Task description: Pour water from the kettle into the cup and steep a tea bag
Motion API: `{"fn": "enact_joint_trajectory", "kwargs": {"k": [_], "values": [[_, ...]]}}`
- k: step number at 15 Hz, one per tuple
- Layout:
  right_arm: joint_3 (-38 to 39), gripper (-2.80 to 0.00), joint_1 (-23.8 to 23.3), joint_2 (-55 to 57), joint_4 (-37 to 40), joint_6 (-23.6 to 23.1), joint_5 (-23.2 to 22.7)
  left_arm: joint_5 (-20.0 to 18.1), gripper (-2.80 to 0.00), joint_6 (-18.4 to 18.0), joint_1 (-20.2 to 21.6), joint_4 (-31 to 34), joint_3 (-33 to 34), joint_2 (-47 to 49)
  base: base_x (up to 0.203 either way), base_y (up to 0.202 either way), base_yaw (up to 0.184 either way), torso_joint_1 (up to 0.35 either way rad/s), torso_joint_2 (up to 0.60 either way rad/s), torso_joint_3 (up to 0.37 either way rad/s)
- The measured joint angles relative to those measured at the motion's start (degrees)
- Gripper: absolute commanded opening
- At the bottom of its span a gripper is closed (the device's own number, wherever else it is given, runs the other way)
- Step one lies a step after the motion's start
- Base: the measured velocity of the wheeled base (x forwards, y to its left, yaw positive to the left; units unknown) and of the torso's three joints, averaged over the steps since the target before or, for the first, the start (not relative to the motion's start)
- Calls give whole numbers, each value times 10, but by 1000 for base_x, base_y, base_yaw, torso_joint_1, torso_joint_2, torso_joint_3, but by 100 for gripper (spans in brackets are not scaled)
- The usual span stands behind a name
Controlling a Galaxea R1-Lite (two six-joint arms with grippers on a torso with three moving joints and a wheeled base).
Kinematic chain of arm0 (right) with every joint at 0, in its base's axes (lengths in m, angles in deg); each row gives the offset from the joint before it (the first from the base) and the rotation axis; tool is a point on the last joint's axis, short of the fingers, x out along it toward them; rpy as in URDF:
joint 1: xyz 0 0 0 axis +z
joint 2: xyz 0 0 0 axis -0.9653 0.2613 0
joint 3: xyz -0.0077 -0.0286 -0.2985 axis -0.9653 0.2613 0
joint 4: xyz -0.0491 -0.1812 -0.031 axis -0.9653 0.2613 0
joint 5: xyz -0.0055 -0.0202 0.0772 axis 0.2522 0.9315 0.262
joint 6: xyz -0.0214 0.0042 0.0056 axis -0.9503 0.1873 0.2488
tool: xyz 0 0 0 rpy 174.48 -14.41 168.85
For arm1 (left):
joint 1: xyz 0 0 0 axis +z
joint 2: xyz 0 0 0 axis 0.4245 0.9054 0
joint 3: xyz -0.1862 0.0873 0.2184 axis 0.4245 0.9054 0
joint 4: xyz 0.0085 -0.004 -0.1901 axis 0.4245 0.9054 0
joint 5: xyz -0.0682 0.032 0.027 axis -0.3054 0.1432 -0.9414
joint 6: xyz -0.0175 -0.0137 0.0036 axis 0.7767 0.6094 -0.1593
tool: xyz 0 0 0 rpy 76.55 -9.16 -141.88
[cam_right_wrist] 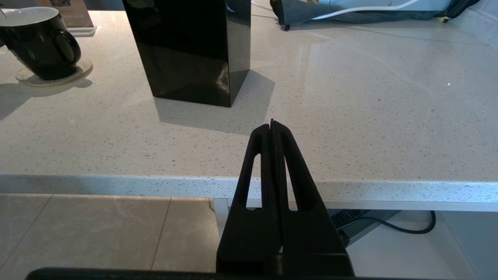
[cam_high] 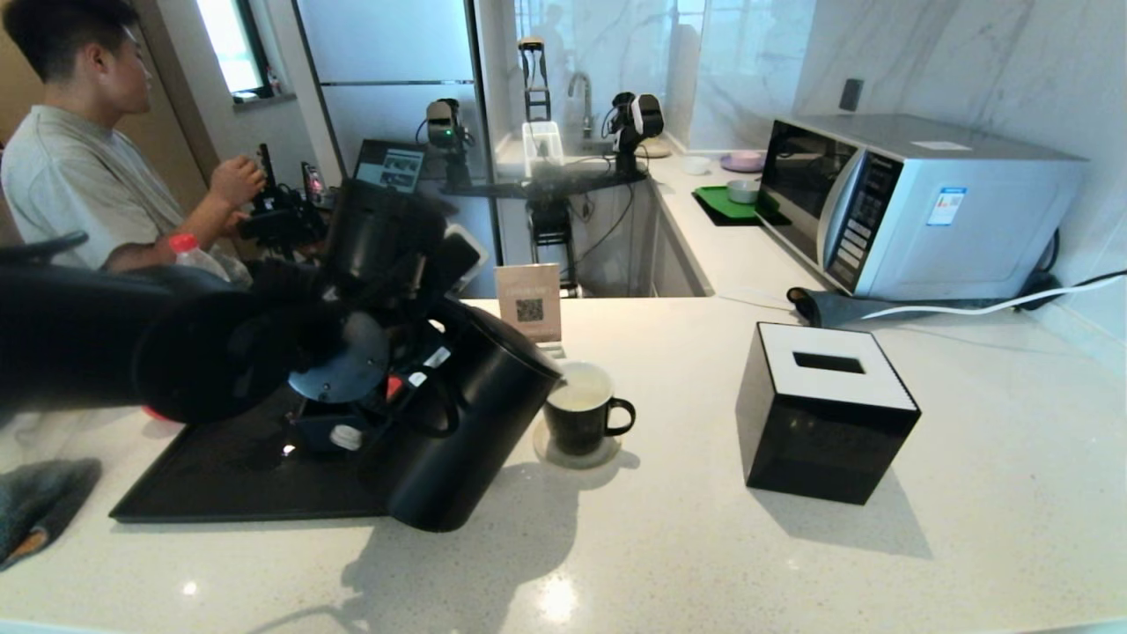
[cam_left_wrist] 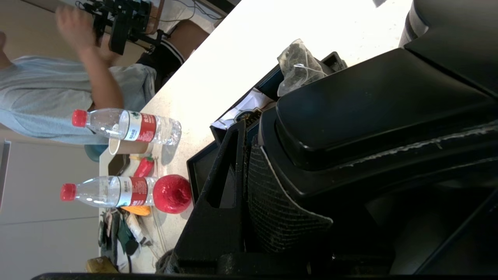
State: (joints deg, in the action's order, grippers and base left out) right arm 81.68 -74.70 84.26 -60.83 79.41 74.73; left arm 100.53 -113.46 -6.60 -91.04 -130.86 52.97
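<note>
My left gripper [cam_high: 412, 393] is shut on the loop handle of the matte black kettle [cam_high: 467, 431] and holds it tilted, its spout end just over the rim of the cup [cam_high: 581, 414]. In the left wrist view the left gripper [cam_left_wrist: 245, 134] clamps the handle of the kettle [cam_left_wrist: 373, 112]. The black cup with its white inside stands on a round coaster [cam_high: 577, 453], ear handle to the right; the cup [cam_right_wrist: 41, 46] also shows in the right wrist view. No stream of water is discernible. The tea bag [cam_left_wrist: 297, 70] lies in the black organiser behind the kettle. My right gripper [cam_right_wrist: 272, 125] is shut and empty, off the counter's front edge.
A black tissue box [cam_high: 828, 414] stands right of the cup. A black tray [cam_high: 238, 480] lies under the kettle. A QR card [cam_high: 528, 302] is behind the cup, a microwave [cam_high: 916, 202] at the back right. Two water bottles [cam_left_wrist: 124, 126] and a red apple [cam_left_wrist: 172, 193] are at far left.
</note>
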Motion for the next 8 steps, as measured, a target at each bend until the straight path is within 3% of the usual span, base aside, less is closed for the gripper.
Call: {"fn": "enact_joint_trajectory", "kwargs": {"k": [8], "values": [[0,-280,0,0,0,0,0,0,-280,1,0,11,0,-1,0,0,0,0,0,0]]}}
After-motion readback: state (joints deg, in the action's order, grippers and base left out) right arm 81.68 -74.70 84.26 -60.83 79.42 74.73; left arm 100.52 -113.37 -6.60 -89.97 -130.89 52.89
